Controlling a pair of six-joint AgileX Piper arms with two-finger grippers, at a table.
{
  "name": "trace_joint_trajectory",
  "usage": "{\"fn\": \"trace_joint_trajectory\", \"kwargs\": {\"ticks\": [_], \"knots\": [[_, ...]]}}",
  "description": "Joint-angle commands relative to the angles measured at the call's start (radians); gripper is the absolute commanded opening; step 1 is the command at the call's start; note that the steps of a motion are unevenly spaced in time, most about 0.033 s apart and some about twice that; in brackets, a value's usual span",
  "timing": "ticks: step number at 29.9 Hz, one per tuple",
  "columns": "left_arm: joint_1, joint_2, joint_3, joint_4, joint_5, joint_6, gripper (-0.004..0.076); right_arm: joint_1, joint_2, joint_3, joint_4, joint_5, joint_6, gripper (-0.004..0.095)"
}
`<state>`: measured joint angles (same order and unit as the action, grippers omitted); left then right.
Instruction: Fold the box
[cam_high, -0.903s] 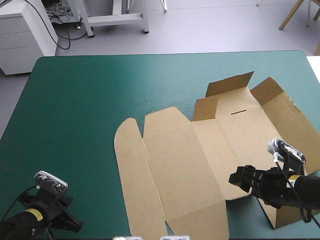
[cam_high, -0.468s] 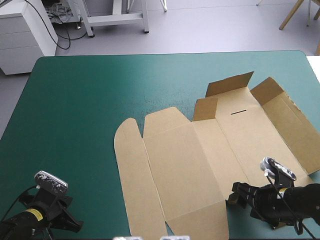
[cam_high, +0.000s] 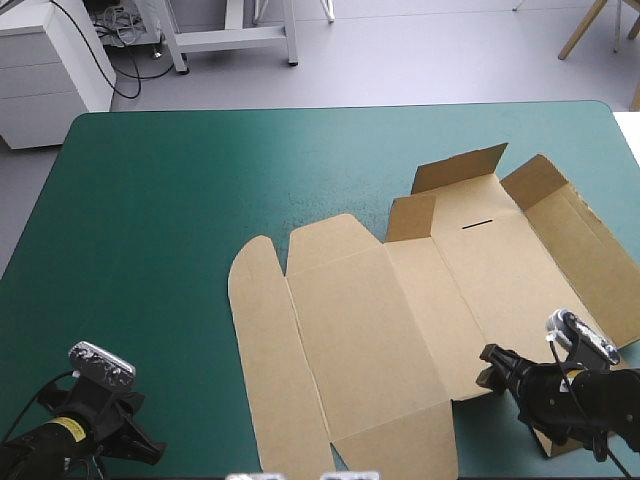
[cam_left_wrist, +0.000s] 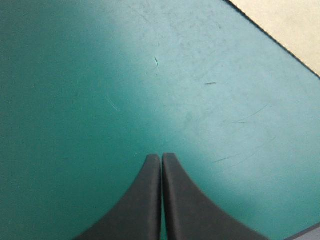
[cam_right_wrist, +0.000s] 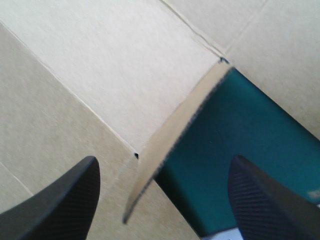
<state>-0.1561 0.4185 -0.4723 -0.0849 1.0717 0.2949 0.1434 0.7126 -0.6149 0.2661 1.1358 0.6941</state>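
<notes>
Since just before: a small shift of the right gripper (cam_high: 488, 365) away from the table's near edge and toward its right edge. No change in the box (cam_high: 370, 320) or in the left gripper (cam_high: 150, 450).

Box on the right half of the table (cam_high: 60, 300), spread mostly flat on the teal-green cover (cam_high: 180, 200). Reaching from about the middle of the table to close by the right edge, with its near end close to the near edge. Three flaps along its far side tilted up off the cover; the broad panels lying flat.

Right gripper low over the box's near right part, not far from the table's near right corner. From its own wrist: black fingers (cam_right_wrist: 70, 195) spread wide and gripping nothing, the brown edge of a flap (cam_right_wrist: 170, 145) between them, bare teal-green cover just beside that edge. Seemingly lifted a little off the cover, that flap, though hard to judge from this angle.

Left gripper by the table's near left corner, well apart from the box. From its own wrist: fingers (cam_left_wrist: 145, 200) pressed together in one pointed arch over bare cover, holding nothing, with a pale corner of the box ahead and off to one side.
</notes>
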Motion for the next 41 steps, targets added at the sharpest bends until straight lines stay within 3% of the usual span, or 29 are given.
{"fn": "trace_joint_trajectory", "kwargs": {"ticks": [1, 17, 19, 23, 33, 41], "knots": [[0.001, 0.009, -0.027, -0.008, -0.044, -0.003, -0.0010, 0.002, 0.005, -0.024, 0.010, -0.113, 0.063, 0.0660], [-0.010, 0.009, -0.027, -0.008, -0.016, 0.009, -0.0010, 0.002, 0.242, -0.024, -0.013, -0.120, 0.110, 0.0427], [-0.010, 0.009, -0.027, -0.008, -0.001, 0.009, -0.0010, 0.002, 0.259, -0.024, -0.017, -0.120, 0.110, 0.0335], [-0.010, 0.009, -0.027, -0.008, 0.007, 0.009, -0.0010, 0.002, 0.270, -0.024, -0.021, -0.149, 0.007, -0.0019], [-0.010, 0.009, -0.027, -0.008, 0.012, 0.009, -0.0010, 0.000, 0.281, -0.024, -0.042, -0.319, -0.105, -0.0013], [-0.010, 0.009, -0.027, -0.008, 0.004, 0.009, -0.0010, 0.000, 0.481, -0.146, -0.075, -0.328, -0.363, -0.0014]]}}
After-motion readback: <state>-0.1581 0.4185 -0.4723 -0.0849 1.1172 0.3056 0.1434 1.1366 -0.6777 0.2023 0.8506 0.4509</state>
